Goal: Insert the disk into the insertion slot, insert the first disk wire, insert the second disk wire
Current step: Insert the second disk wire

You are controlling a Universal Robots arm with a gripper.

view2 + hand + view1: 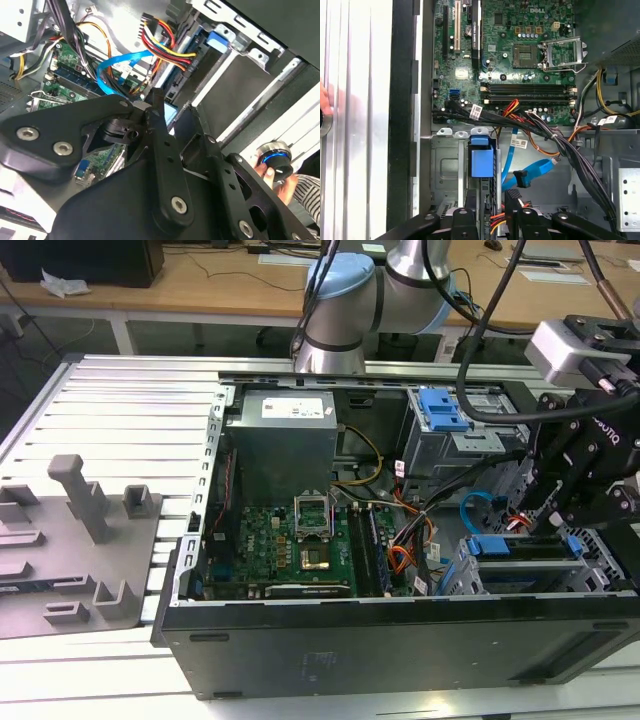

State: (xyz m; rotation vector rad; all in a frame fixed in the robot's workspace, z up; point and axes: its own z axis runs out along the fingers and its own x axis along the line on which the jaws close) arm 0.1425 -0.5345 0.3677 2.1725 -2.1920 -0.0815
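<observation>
— First wrist view tells it best, I'd say. The tool (489, 217) hangs right over the blue-framed disk (481, 160), and the disk's long side runs straight away from it, toward the edge of the green board (460, 75).

— So they're lined up lengthwise. Is the disk in the slot (445, 170)?

— It sits within that low punched-metal cage, blue end pointing at the board. Whether it's pushed fully home, I wouldn't swear to.

— And is the tool clamped on it?

— Can't tell; its own black body covers the spot (both wrist views have the same trouble).

— What's around it?

— It's tight. The black case wall (402, 125) runs alongside the cage on one side, and on the other a thick black cable run (570, 150) slants across. Between that and the disk lies the light-blue cable (537, 169), with its dark plug just beside the disk and plugged into nothing I can see.

— The coloured wires?

— In the second wrist view the orange, red and black bundle (167, 47) arches just past the blue cable. I'd judge it unplugged too, though its tip is hard to make out.

— And from outside?

— In the exterior view the tool is at the exterior view's right, low over the case's corner, with the taller grey cage (440, 415) beyond it. I'd say the only free room is straight up.
</observation>
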